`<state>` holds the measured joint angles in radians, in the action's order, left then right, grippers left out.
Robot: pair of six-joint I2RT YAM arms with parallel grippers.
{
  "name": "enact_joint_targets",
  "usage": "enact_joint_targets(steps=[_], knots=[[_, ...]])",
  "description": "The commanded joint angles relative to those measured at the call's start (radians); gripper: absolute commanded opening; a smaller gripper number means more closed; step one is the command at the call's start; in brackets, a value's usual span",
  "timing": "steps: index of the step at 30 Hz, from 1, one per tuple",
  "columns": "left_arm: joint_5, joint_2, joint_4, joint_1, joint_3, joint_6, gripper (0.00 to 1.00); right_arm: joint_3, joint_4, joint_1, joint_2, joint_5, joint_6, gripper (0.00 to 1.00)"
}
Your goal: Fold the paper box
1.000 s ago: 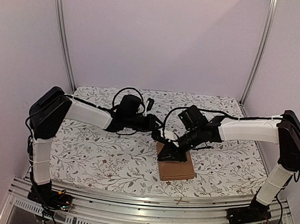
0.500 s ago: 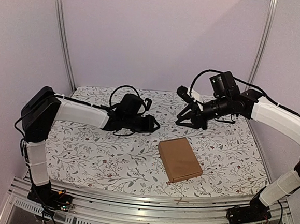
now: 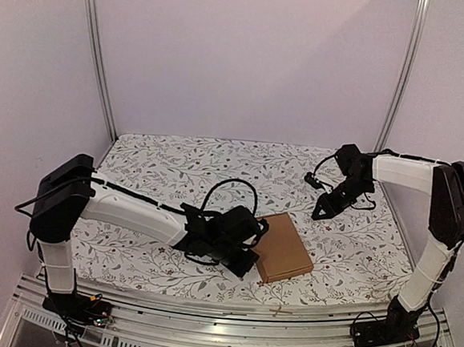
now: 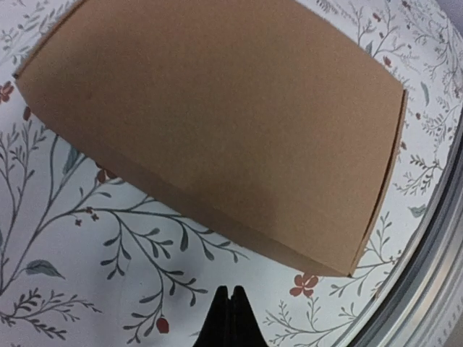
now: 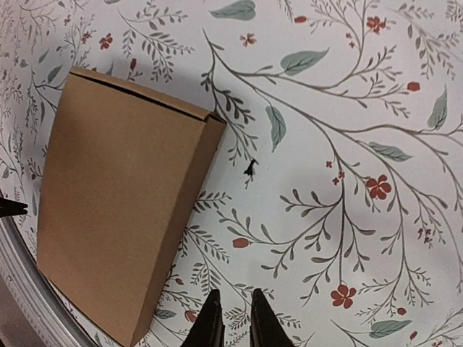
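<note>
The closed flat brown cardboard box [image 3: 284,247] lies on the floral surface [image 3: 160,168], long axis running near-to-far, its long left side just beside the left fingers [image 4: 221,324], pressed together, whereas the right fingers [image 5: 210,324], narrowly apart, hang just right of its far end.

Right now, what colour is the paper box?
Plain brown, no print; the paper box shows best in the left wrist view.

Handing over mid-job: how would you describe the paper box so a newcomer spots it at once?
Start from the floral tablecloth that fills the workspace. Near its front edge, right of centre and just right of the left end effector, lies the paper box. It is the only plain brown thing on the busy leaf-and-flower print: a thin, flat, closed cardboard rectangle.
</note>
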<state>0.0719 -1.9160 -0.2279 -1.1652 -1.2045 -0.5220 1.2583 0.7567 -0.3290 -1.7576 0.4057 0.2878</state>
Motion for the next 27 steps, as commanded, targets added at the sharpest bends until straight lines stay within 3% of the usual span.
enact_joint_targets(steps=[1, 5, 13, 17, 22, 27], knots=[[0.012, -0.087, -0.088, -0.045, -0.046, 0.038, 0.0, 0.065, 0.162, -0.01, -0.115, -0.101, 0.012, 0.12], [0.005, -0.141, -0.119, -0.068, -0.094, 0.046, 0.0, 0.08, 0.22, -0.009, -0.205, -0.175, 0.068, 0.11], [0.011, -0.134, -0.156, -0.124, -0.122, 0.04, 0.0, 0.064, 0.321, -0.069, -0.248, -0.133, 0.1, 0.11], [-0.038, -0.182, -0.108, -0.133, -0.183, 0.058, 0.0, 0.066, 0.394, -0.158, -0.284, -0.017, 0.09, 0.11], [0.006, -0.296, -0.086, -0.132, -0.326, 0.087, 0.0, 0.078, 0.467, -0.187, -0.409, 0.276, 0.065, 0.1], [0.112, -0.264, -0.074, -0.132, -0.291, 0.071, 0.0, 0.083, 0.474, -0.173, -0.411, 0.295, 0.082, 0.1]])
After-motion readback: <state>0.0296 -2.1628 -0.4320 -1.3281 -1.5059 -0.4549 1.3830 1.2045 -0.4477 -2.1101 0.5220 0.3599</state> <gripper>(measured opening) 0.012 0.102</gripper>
